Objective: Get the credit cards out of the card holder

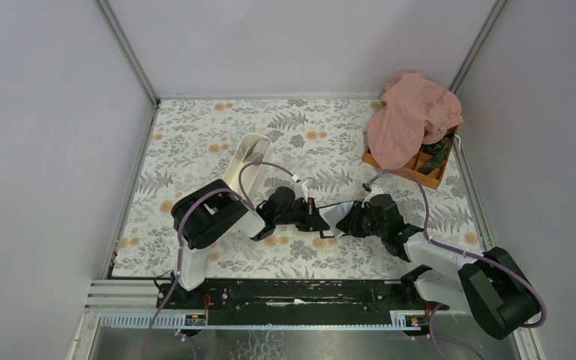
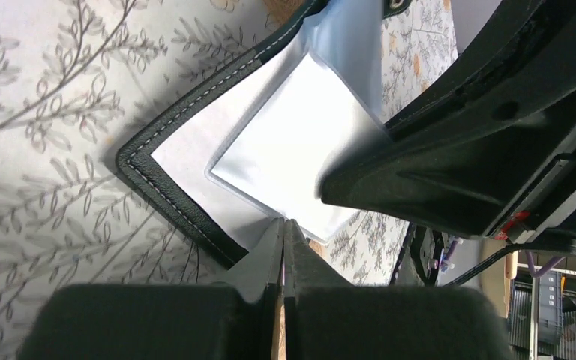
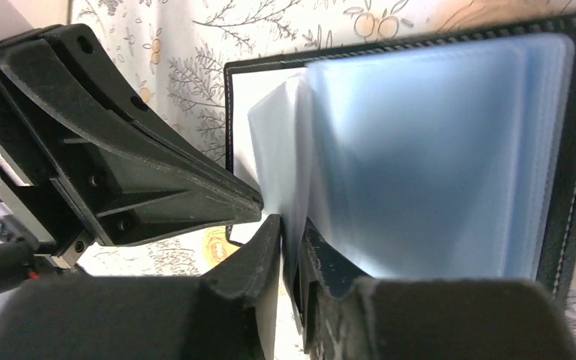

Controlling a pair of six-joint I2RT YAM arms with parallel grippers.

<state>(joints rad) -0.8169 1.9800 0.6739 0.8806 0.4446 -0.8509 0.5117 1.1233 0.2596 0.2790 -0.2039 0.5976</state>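
Right wrist view: our near-closed right gripper (image 3: 294, 229) is pinching the card holder's (image 3: 570, 150) clear sleeve (image 3: 420, 150), shut left gripper (image 3: 249, 203) steadying its edge; no cards out yet.

Floral tabletop (image 1: 217, 135) between grey walls. Both arms reach to the centre – left gripper (image 1: 313, 217) & right gripper (image 1: 343, 219) meet tip to tip at the small card holder (image 1: 331, 213), grip too small to make out. White tray (image 1: 246, 159) just behind the left arm, lies flat, open side up. Far right corner – orange box (image 1: 429, 176) w/ pink cloth (image 1: 412, 116) draped over most of it.
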